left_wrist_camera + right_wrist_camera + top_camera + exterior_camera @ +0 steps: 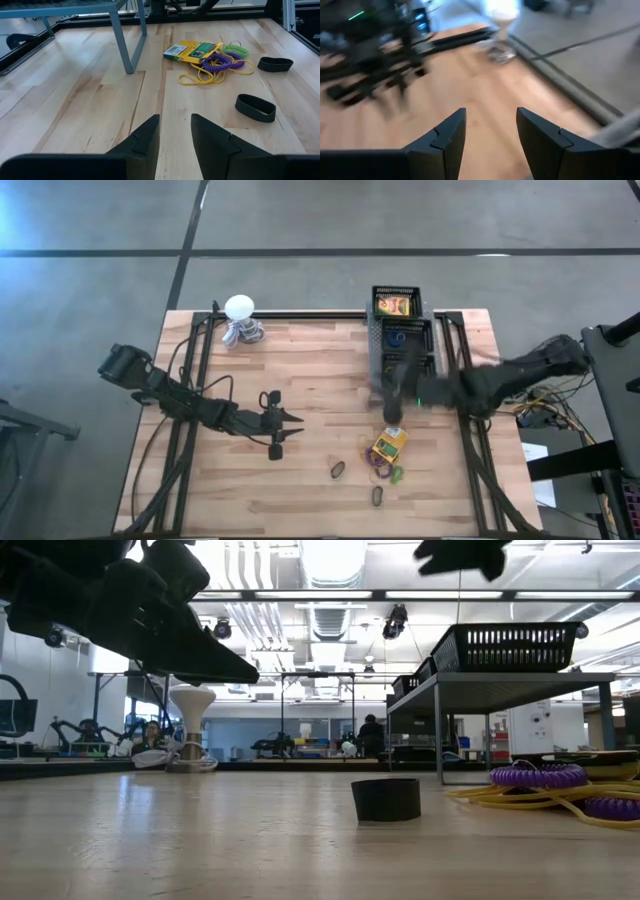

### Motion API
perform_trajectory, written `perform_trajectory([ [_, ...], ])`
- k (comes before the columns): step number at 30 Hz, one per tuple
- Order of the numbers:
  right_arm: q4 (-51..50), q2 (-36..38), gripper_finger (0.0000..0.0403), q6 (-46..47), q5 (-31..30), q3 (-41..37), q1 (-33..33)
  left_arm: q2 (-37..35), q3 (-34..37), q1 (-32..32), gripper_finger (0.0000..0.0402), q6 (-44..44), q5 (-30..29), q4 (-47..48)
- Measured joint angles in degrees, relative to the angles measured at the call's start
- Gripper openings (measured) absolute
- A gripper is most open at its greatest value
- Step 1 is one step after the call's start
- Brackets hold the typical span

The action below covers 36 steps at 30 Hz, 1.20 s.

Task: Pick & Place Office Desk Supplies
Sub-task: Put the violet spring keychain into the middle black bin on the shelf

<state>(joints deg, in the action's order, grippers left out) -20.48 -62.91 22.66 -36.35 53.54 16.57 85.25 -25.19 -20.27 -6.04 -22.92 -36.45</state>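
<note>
1. The left gripper (292, 426) hangs above the middle of the wooden table (300, 490), its fingers (145, 140) parted by a narrow gap with nothing between them.
2. The right gripper (392, 402) is up in the air just in front of the raised rack, above the pile of supplies; its fingers (447, 137) stand apart and hold nothing.
3. A yellow-and-green box (389, 444) lies flat on the table to the right of centre, near the front half.
4. Touching that box on its near side is a tangle: a purple coiled ring (217, 62), thin yellow rubber bands (200, 77) looping out onto the wood, and a green ring (235, 49) just beside them.
5. Two dark oval bands lie apart from the pile: one (337, 470) to the left of it, between the pile and the left gripper, and another (378, 496) nearer the front edge.
6. A black mesh tray (398, 302) sits on a metal-legged rack at the back right of the table; it holds another yellow box. A second tray (405, 340) in front of it has a blue ring inside.
7. The rack's grey leg (122, 37) stands on the table between the left gripper and the back of the pile.
8. A white ball-topped object (240, 308) with a grey coiled base stands at the back edge, well apart from everything else.
9. Across the room beyond the table, people sit at distant benches.
</note>
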Motion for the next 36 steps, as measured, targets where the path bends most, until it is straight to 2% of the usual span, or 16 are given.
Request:
perform_trajectory([
  [4,-0.7,-7.4,0.017,4.5,-6.4,3.4,12.7,0.0,0.0,0.0,0.0115,0.0,0.0,0.0],
  [8,-8.6,-17.4,0.017,10.3,-6.3,11.0,19.2,0.0,0.0,0.0,0.0115,0.0,-0.1,0.0],
  [11,-21.0,-24.8,0.017,18.8,-1.8,19.2,20.5,0.0,0.0,0.0,0.0115,-0.3,-0.2,0.0],
  [14,-33.1,-32.3,0.0171,24.0,7.1,26.5,20.6,0.0,0.0,0.0,0.0115,-0.4,-0.2,0.0],
  [16,-38.6,-36.7,0.0173,23.8,12.5,30.0,20.4,0.0,0.0,0.1,0.0115,-0.4,-0.2,0.0],
  [18,-40.8,-40.3,0.0173,19.5,17.3,32.4,20.2,0.0,0.0,0.1,0.0115,-0.4,-0.2,0.0],
  [21,-41.7,-43.6,0.017,12.1,22.5,33.1,18.9,0.0,0.0,0.1,0.0115,-0.4,-0.2,0.1],
  [27,-35.9,-43.7,0.0164,7.9,28.3,29.4,13.0,0.0,0.0,0.1,0.0115,-0.4,-0.2,0.2],
  [30,-33.1,-43.7,0.0164,7.9,32.0,27.1,11.5,0.0,0.0,0.1,0.0115,-0.4,-0.2,0.3],
  [34,-32.2,-43.7,0.0161,11.1,32.1,24.2,12.0,0.0,0.0,0.1,0.0115,-0.4,-0.2,0.5],
  [36,-28.7,-43.7,0.0158,12.8,31.9,22.4,12.7,0.0,0.0,0.1,0.0115,-0.4,-0.2,0.7],
])
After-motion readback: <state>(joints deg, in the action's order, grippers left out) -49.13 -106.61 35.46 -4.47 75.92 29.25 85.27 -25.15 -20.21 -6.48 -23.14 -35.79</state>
